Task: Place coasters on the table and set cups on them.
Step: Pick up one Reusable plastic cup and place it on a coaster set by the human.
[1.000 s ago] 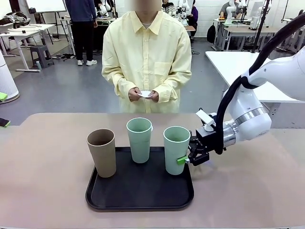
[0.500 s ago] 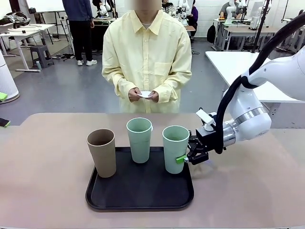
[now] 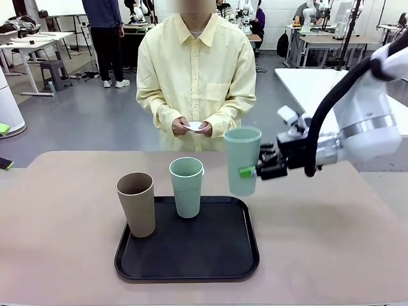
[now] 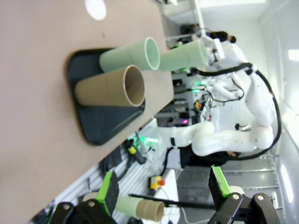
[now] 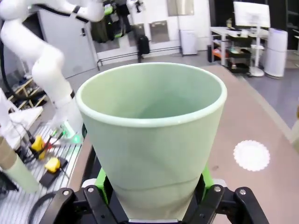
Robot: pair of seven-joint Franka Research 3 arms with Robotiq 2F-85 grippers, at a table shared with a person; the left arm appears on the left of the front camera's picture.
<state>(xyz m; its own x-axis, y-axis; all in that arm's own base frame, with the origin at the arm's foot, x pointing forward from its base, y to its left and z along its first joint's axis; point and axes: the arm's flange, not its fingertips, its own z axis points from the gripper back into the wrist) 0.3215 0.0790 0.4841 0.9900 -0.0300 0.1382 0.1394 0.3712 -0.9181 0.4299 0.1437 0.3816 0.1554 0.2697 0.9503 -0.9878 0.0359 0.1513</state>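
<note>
Right end effector (image 3: 250,171) is closed on a pale mint green cup (image 3: 242,159), with the green pads pressed on the lower part of its wall, one on each side. The right wrist view shows this grip from near: the end effector (image 5: 153,198) holds the cup (image 5: 152,140) from both sides, and the open mouth of the cup is turned toward the camera. This cup hangs in the air, almost upright, and touches neither the tray nor the counter. In the front view its base appears just over the far right corner of the black tray (image 3: 191,255).

The second mint green cup (image 3: 187,186) stands upright on the tray near its far edge. The tan-brown cup (image 3: 136,203) stands upright at the left side of the tray, apart from the mint one. The tray lies in the middle of the beige counter (image 3: 57,223).

Left end effector (image 4: 163,186) is wide open, with nothing between its two fingers. It is well away from the tray and looks along the counter toward the three cups.

At the far side the person (image 3: 196,70) holds with both hands a small thin white disc (image 3: 195,125), probably one or more of the coasters, but it is too small to count
</note>
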